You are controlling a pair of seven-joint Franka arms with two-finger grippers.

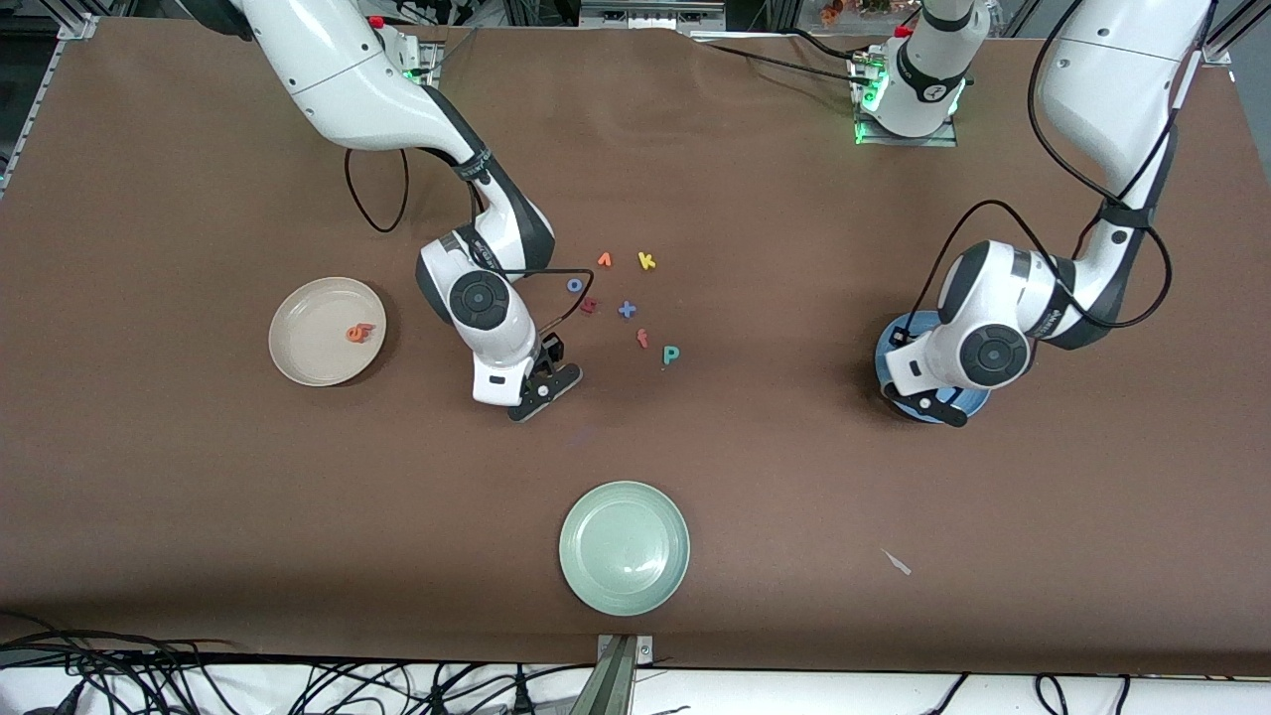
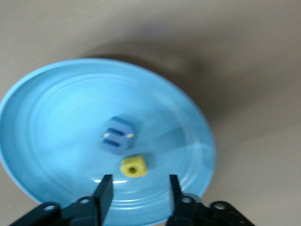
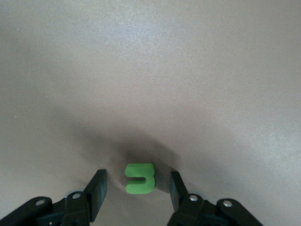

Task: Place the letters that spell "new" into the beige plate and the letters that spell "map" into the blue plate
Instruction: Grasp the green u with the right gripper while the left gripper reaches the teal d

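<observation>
The beige plate is sitting toward the right arm's end of the table, holding the orange e and what looks like a second reddish letter pressed against it; the two are hard to tell apart. The blue plate is lying under the left arm, mostly covered by it in the front view, and the left wrist view is showing the blue m and the yellow a lying in it, just beside each other. The green plate, nearest the front camera, is holding nothing.

The left tool is hovering over the blue plate with its fingers parted and gripping nothing; the yellow a is lying free on the plate below the gap. The right tool is reaching down to the table between the beige plate and the loose letters, its fingers standing apart on either side of the green n, not touching it. In the front view that letter is hidden by the tool.

The teal p is lying on the bare table, at the nearer edge of a loose cluster with an orange f, blue x, blue o, dark red letter, orange v and yellow k. Open table is stretching between the p and the blue plate.
</observation>
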